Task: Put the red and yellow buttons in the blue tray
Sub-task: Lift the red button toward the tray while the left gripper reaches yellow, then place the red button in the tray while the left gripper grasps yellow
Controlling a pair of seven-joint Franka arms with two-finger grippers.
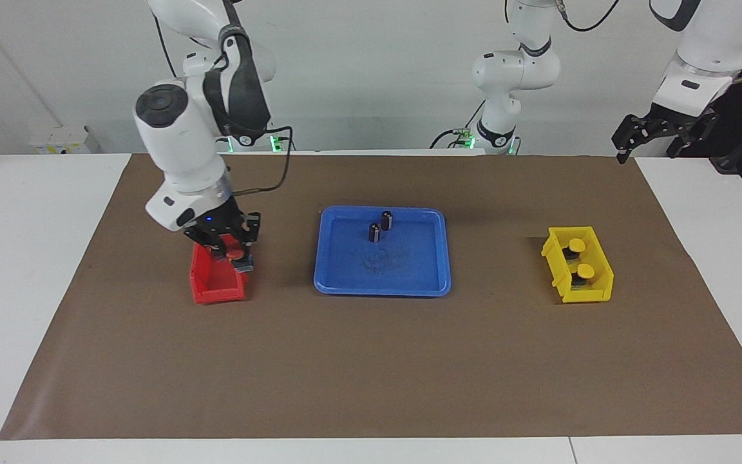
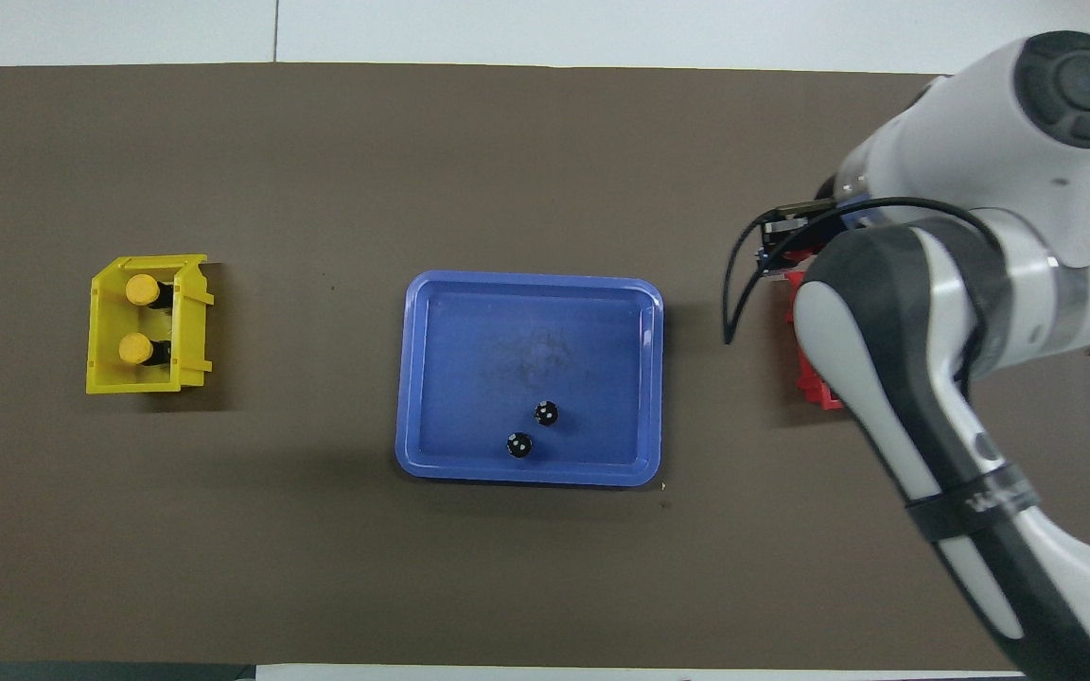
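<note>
Status: we judge the task barely begun. The blue tray (image 1: 382,278) sits mid-table on the brown mat (image 1: 371,374) and holds no button. Its only contents are two dark capless cylinders (image 1: 380,226), standing upright in the part of the tray nearer the robots.

Yellow buttons: both yellow buttons (image 1: 576,256) sit in the yellow bin (image 1: 598,283) toward the left arm's end of the table, one nearer the robots than the other, caps up and untouched. The overhead view confirms both in the bin.

Red buttons: we see one red button (image 1: 236,252) above the red bin (image 1: 216,283), toward the right arm's end of the table. We cannot find the second one; the right arm covers the bin in the overhead view, and its gripper hides the part of the bin nearer the robots in the facing view.

Right gripper (image 1: 232,251): high above the red bin, over the part nearer the robots. The red cap shows between its dark fingers, well above the bin rim. We read the fingers as closed narrowly about this button, and the button is lifted well clear of the bin floor.

Left gripper (image 1: 661,132): parked high off the mat at its own end of the table, waiting, fingers spread and holding nothing. It is well apart from the yellow bin.

Remaining, as we judge it: all four buttons are yet to reach the tray.
</note>
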